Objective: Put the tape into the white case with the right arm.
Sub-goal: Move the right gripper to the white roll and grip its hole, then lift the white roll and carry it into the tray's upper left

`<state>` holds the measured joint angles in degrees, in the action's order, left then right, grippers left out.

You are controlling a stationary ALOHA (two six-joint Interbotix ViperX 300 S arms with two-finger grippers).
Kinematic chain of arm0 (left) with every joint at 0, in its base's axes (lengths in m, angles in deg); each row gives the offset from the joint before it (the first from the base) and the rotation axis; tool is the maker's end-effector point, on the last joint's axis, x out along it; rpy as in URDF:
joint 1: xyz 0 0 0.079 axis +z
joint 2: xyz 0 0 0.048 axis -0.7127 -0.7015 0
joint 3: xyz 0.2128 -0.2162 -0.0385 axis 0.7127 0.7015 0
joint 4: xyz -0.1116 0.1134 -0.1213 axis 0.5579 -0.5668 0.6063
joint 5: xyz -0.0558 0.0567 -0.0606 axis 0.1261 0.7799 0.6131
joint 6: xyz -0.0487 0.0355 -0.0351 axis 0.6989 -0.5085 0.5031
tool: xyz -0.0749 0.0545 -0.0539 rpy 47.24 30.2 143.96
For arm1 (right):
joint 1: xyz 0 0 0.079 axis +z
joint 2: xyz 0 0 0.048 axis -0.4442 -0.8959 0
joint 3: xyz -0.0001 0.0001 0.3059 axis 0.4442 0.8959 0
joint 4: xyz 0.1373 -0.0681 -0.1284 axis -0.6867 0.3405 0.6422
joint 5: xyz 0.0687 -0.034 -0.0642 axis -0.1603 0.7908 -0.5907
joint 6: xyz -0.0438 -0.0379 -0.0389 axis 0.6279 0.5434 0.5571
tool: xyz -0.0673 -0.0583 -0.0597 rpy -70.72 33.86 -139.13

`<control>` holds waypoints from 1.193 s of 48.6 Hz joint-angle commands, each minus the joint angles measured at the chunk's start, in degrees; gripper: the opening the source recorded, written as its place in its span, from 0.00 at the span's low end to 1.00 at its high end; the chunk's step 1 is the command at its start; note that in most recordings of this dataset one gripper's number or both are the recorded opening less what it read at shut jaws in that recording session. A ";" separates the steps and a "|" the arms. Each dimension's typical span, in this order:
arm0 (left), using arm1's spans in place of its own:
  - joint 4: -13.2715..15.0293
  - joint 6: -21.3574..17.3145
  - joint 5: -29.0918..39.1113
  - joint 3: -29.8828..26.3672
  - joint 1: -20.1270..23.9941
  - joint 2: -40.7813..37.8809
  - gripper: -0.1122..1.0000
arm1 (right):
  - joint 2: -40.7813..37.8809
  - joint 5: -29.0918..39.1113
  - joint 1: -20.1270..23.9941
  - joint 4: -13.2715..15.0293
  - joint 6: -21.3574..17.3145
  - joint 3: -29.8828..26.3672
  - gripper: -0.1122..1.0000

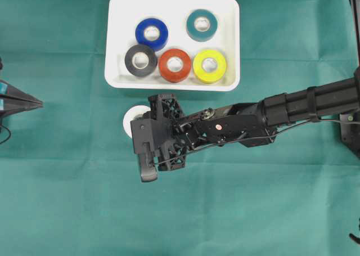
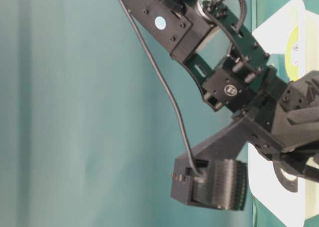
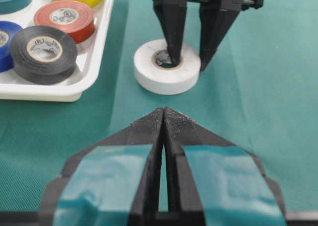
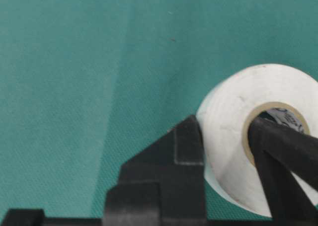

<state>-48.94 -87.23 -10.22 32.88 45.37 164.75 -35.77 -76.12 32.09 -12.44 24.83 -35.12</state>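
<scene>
**Mia:** Where is the white tape roll (image 3: pixel 167 68) sitting?

**Ben:** It is lying flat on the green cloth (image 1: pixel 67 200), just outside the white case (image 1: pixel 118 76). The right gripper (image 3: pixel 188 59) is pinching its wall. One finger (image 3: pixel 171 42) is poking down into the hole and the other is pressing on the outside.

**Mia:** What is lying in the case?

**Ben:** Five rolls: blue (image 1: pixel 151 33), teal (image 1: pixel 202 24), black (image 1: pixel 140 59), red (image 1: pixel 175 64) and yellow (image 1: pixel 210 65).

**Mia:** And the left gripper (image 3: pixel 163 117)?

**Ben:** It is waiting well away from the right one, with its fingers pressed together.
</scene>
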 commanded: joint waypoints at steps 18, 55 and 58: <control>-0.09 0.00 -0.53 -0.70 0.09 -0.53 0.11 | 8.79 2.46 0.79 0.35 0.35 -1.41 0.12; 0.00 0.00 -0.53 -0.62 0.09 -0.53 0.11 | 10.63 5.89 -10.90 3.25 0.62 -3.16 0.12; 0.00 0.00 -0.44 -0.62 0.09 -0.44 0.11 | 10.55 5.45 -12.92 3.52 0.62 -3.16 0.12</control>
<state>-48.94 -87.23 -10.22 32.88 45.37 164.75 -27.86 -69.79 21.01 -9.45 25.35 -36.70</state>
